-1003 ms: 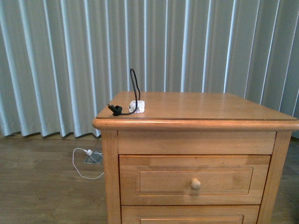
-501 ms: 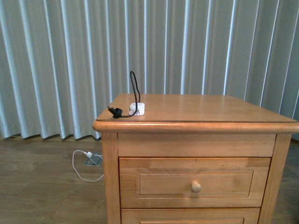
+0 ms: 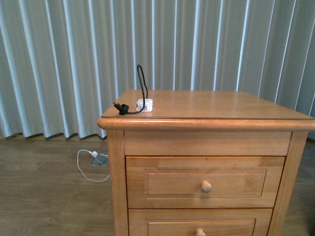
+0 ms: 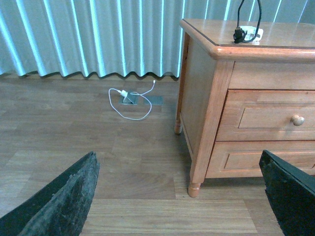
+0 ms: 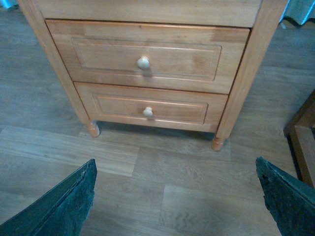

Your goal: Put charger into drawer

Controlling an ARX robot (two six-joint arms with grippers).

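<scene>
Charger (image 3: 144, 104): on cabinet top (image 3: 221, 105), toward 9 o'clock, cable (image 3: 142, 81) looped upward. Drawer (image 3: 205, 172): shut (knob (image 3: 206, 186) at centre). Left gripper (image 4: 177, 206) and right gripper (image 5: 172, 211): spread, empty; a cable-only grab could swing the charger off the edge.

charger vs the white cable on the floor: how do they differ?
Colour: the charger is a white block with a black cable, while the white cable is white all through.
Place: the charger sits on the nightstand top near its front left corner, while the white cable lies on the floor.
Pose: the charger's cable arches upward, while the white cable lies flat in a loose loop.
Both lie loose, held by nothing.
</scene>
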